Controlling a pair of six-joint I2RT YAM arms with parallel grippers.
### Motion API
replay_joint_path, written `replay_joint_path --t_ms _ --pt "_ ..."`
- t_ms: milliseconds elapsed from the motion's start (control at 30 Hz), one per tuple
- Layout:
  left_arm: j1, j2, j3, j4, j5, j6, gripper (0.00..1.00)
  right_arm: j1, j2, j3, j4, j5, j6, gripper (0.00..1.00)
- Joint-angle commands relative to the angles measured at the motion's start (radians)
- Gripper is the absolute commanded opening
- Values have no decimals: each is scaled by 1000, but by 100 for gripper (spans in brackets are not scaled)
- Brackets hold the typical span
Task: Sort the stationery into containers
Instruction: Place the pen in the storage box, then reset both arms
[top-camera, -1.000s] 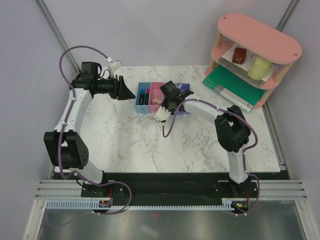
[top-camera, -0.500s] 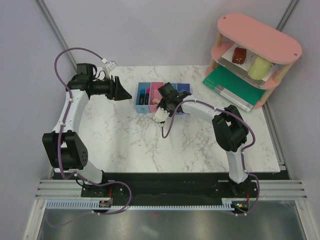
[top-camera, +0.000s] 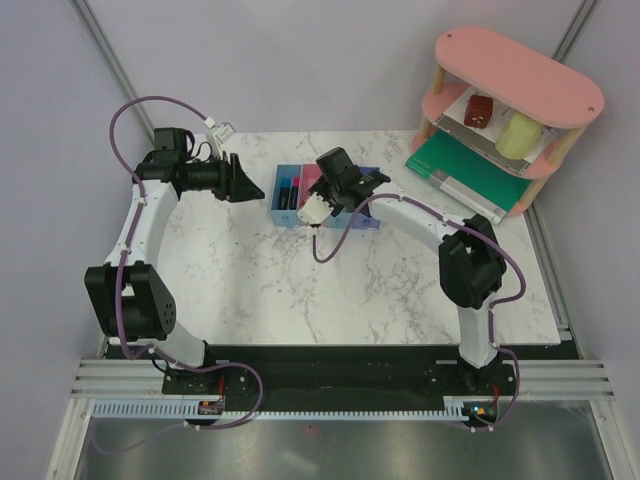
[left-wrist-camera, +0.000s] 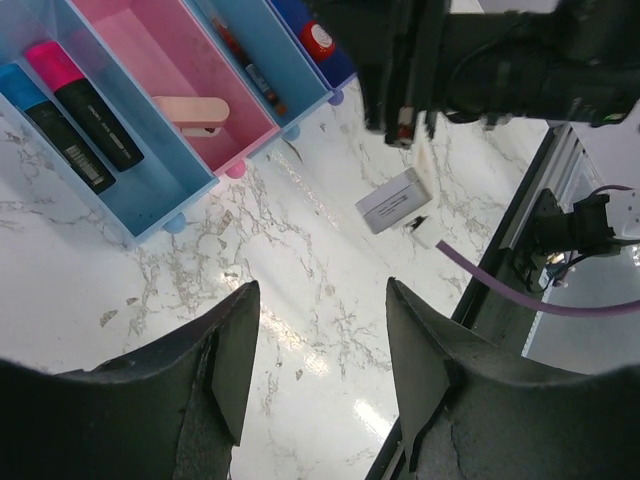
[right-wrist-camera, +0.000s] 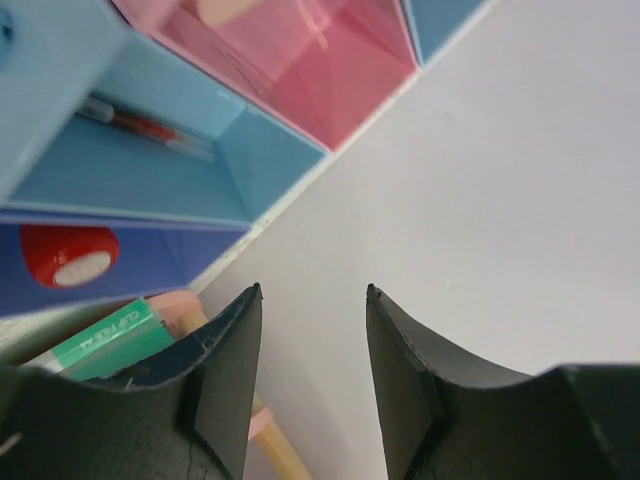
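Observation:
The containers (top-camera: 284, 203) stand in a row at the back middle of the marble table. In the left wrist view the first light blue bin (left-wrist-camera: 150, 205) holds two black markers (left-wrist-camera: 85, 110), one with a blue end and one with a pink end. The pink bin (left-wrist-camera: 150, 50) holds a pinkish eraser (left-wrist-camera: 190, 110). The second light blue bin (right-wrist-camera: 150, 170) holds a thin red pen (right-wrist-camera: 140, 125). A red and white piece (right-wrist-camera: 65, 255) lies in the dark blue bin (right-wrist-camera: 150, 262). My left gripper (left-wrist-camera: 321, 290) hangs open to the left of the bins. My right gripper (right-wrist-camera: 314, 292) is open and empty above the row.
A pink two-tier shelf (top-camera: 520, 90) stands at the back right with a brown block (top-camera: 478, 110) and a pale green cylinder (top-camera: 518, 133) on it. A green book (top-camera: 465, 170) lies under it. My right arm (left-wrist-camera: 500, 60) reaches over the bins.
My right gripper has gone from shut to open and has risen and swung back over the bins. My left arm drew slightly to the left, then stayed still.

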Motion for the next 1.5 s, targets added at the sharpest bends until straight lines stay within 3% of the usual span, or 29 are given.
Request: replay_joint_path --t_ms 0,133,300,467,500,633,733,867,967,1100,1467 --pt "5 -60 -10 33 14 52 60 6 -169 55 -37 24 178 54" --pt "5 -106 -19 34 3 67 65 4 -276 72 -155 16 392 63" --pt "6 -183 -57 34 -31 95 72 -28 -373 121 -356 -109 812 98" --pt "6 -293 -108 13 -86 93 84 -71 -575 -67 -366 -197 1081 98" --pt "6 -313 -117 10 -98 93 99 -79 -607 -95 -346 -209 1123 98" --pt "20 -419 -151 -3 -163 84 100 -135 -745 -187 -323 -219 1365 98" --pt "31 -519 -177 -9 -152 83 100 -195 -779 -213 -396 -209 1440 98" --pt "31 -626 -233 -15 -172 47 100 -325 -838 -265 -491 -405 1512 98" --pt "29 -671 -279 -18 -264 -2 100 -387 -873 -302 -528 -485 1569 98" --pt "31 -711 -326 -19 -388 -17 100 -392 -904 -363 -490 -413 1646 98" --pt "31 -735 -349 10 -418 -45 100 -395 -977 -407 -402 -352 1671 98"
